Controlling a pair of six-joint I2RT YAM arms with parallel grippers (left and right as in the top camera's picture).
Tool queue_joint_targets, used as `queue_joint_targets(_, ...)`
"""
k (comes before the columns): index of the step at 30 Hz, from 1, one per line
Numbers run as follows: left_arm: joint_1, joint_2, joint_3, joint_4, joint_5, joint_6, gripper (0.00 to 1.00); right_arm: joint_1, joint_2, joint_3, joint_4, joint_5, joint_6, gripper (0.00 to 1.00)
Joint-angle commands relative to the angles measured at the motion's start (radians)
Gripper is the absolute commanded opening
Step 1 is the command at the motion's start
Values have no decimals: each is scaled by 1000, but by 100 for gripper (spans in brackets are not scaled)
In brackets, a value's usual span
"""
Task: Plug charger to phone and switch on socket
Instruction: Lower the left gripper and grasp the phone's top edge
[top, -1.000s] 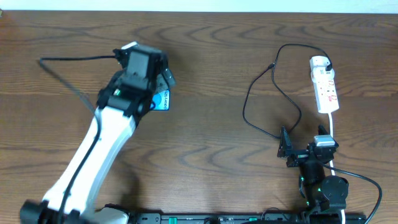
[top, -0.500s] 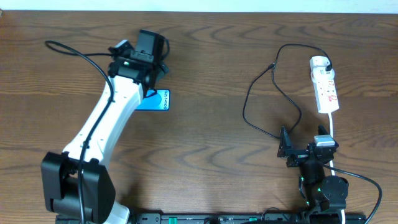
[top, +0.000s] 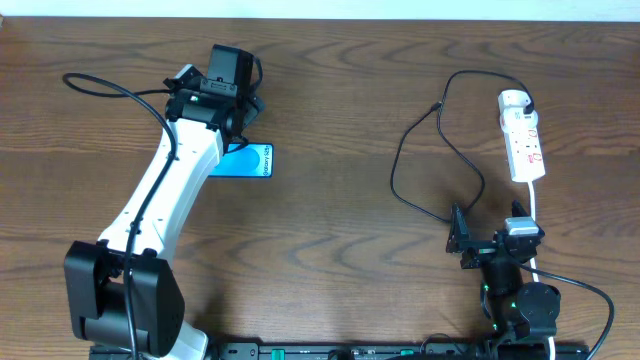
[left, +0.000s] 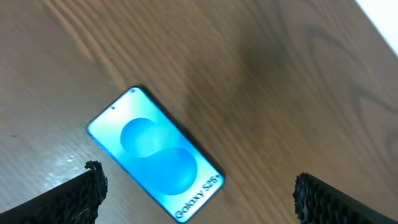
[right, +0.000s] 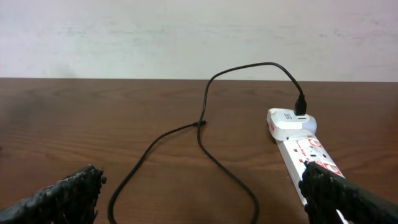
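Cyan phone (left: 155, 160) lies flat under the left hand (left: 198, 198), fingers (left: 81, 196) apart, apparently untouched.

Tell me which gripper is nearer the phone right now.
Left. The left gripper hangs well above the phone, jaws open, with the phone in view between its fingers. The right gripper sits far across the table, on the side where the socket lies.
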Motion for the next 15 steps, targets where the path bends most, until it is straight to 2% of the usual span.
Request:
queue_joint_targets(1,0,11,8,29,30,-12,97,5,-2,-2,-4,5,-5,99)
queue_joint_targets(6,7,24,8,64,29,-16,98,5,-2,-2,-4,5,-5,99)
queue_joint_targets(15,67,97,8,45,56,-188,98,5,-2,-2,-4,5,-5,99)
